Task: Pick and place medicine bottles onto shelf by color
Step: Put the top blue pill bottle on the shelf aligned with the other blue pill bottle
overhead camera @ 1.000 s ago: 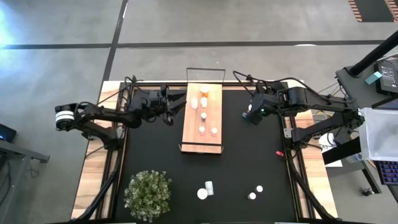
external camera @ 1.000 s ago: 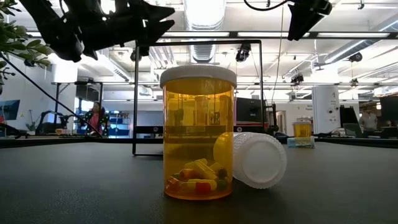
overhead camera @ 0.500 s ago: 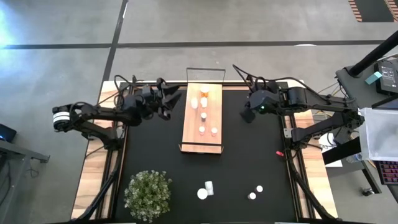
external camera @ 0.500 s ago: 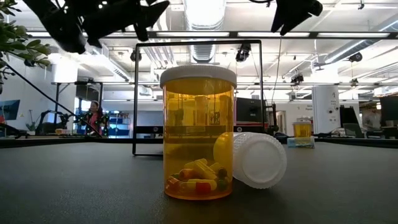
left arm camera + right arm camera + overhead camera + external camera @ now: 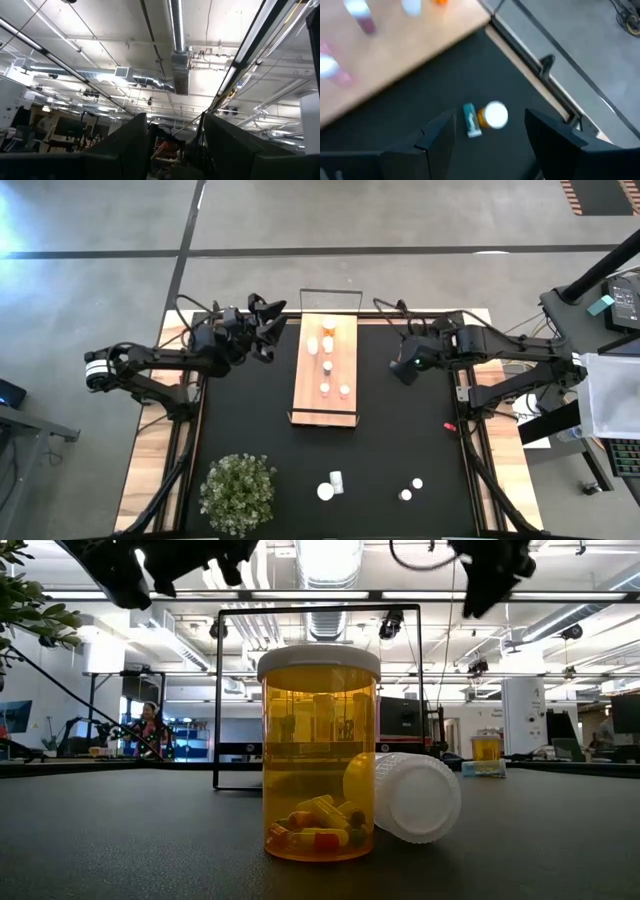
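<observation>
Shelf (image 5: 325,370): long pale wood board, thin black wire frame at its ends, on my black mat (image 5: 400,450); several small capped bottles upright on it.

Amber bottle (image 5: 320,752): clear plastic cylinder, ribbed white cap, capsules inside; a white bottle lies beside it.

My left gripper (image 5: 268,320) and right gripper (image 5: 403,370): raised either side of the shelf, fingers apart, empty.

Room: open workshop, ceiling strip lights.

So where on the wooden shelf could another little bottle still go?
The shelf's near end, toward the plant, is bare wood past the last two bottles. Its far half is crowded, bottles lined up close. The black mat beside the shelf is open too.
</observation>
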`<action>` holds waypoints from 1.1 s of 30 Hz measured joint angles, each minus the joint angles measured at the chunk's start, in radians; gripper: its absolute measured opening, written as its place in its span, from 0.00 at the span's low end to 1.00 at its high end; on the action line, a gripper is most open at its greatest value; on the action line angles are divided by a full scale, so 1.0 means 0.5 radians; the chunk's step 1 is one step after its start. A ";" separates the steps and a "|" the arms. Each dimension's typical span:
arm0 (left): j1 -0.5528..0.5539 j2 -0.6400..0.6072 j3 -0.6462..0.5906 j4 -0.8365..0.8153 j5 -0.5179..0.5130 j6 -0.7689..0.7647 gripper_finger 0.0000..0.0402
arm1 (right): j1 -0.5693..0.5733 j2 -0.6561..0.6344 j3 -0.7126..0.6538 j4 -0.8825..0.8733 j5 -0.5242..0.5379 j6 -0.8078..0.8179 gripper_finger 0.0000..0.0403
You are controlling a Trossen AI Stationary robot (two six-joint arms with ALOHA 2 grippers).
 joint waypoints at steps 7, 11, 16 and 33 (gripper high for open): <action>0.000 0.000 0.015 -0.003 -0.001 0.000 0.45 | -0.065 -0.185 -0.443 0.202 -0.357 0.157 0.56; 0.008 0.000 0.015 -0.002 -0.031 0.057 0.45 | -0.111 -0.297 -0.707 0.463 -0.440 0.311 0.56; 0.014 -0.022 0.015 -0.001 -0.040 0.187 0.45 | -0.208 -0.319 -0.980 0.604 -0.486 0.601 0.56; 0.127 -0.350 0.026 -0.328 -0.053 0.219 0.45 | -0.641 -0.101 -1.195 0.946 -0.732 0.184 0.56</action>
